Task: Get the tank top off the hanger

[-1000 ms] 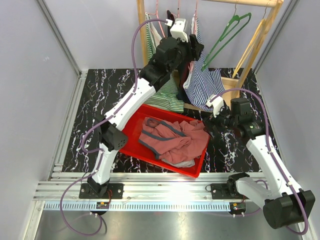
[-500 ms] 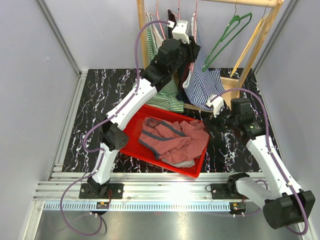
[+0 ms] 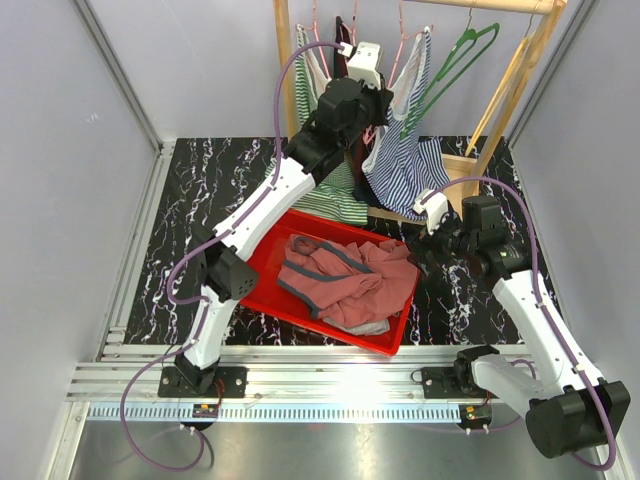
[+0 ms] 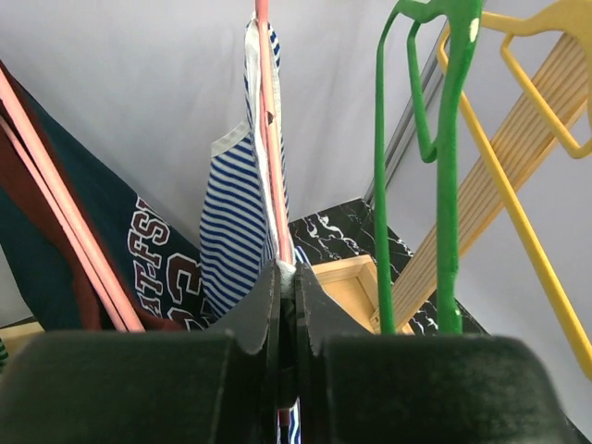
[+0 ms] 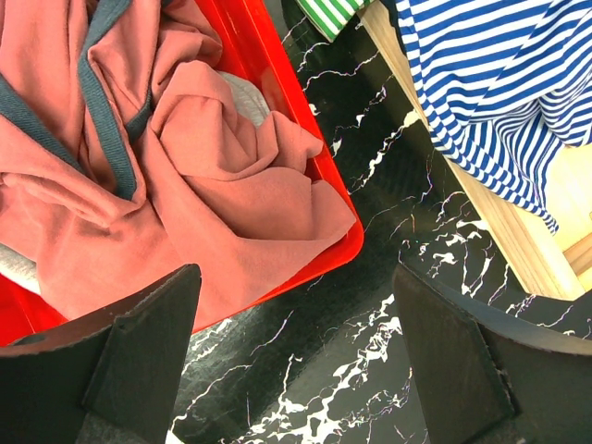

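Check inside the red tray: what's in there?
A crumpled pink garment with grey-blue trim fills most of the tray. A grey piece shows beneath its near edge. Anything else under the pile, and most of the tray floor, is covered.

A black marble-patterned tabletop (image 3: 200,190) veined in white fills the middle of the top view; plain pale grey walls (image 3: 60,150) close it in on the left, back and right, with slanted aluminium posts (image 3: 118,75) where they meet. A light wooden rack (image 3: 284,60) stands at the back, its base frame (image 3: 462,165) lying on the marble; ribbed aluminium rails (image 3: 130,375) run along the near edge, carrying a bright glare (image 3: 350,385); a brushed metal strip (image 3: 300,450) lies below them.
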Available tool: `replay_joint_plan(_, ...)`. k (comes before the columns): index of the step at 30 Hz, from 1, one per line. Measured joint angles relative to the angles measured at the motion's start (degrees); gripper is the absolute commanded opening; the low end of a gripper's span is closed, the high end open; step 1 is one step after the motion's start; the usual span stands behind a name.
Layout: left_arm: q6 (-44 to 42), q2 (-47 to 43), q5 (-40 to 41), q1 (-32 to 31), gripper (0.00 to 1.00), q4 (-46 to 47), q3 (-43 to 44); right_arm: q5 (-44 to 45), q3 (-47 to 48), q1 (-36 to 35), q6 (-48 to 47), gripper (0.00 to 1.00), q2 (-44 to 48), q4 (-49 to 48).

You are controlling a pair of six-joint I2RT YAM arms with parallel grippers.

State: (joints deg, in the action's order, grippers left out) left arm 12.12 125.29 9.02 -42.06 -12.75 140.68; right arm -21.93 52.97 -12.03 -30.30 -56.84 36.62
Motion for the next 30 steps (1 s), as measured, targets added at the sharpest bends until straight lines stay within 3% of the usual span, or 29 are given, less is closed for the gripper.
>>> replay_joint_plan(17,-0.2,-0.3,-0.2,0.1,0.0,6.3,-0.3,0.0,0.0,0.4,0.0,0.92,0.0,0.0)
replay_joint_plan(30,-2.6,-8.7,-1.6,0.1,0.0,7.9,-9.2,-0.2,0.0,0.6,0.0,0.92,0.0,0.0)
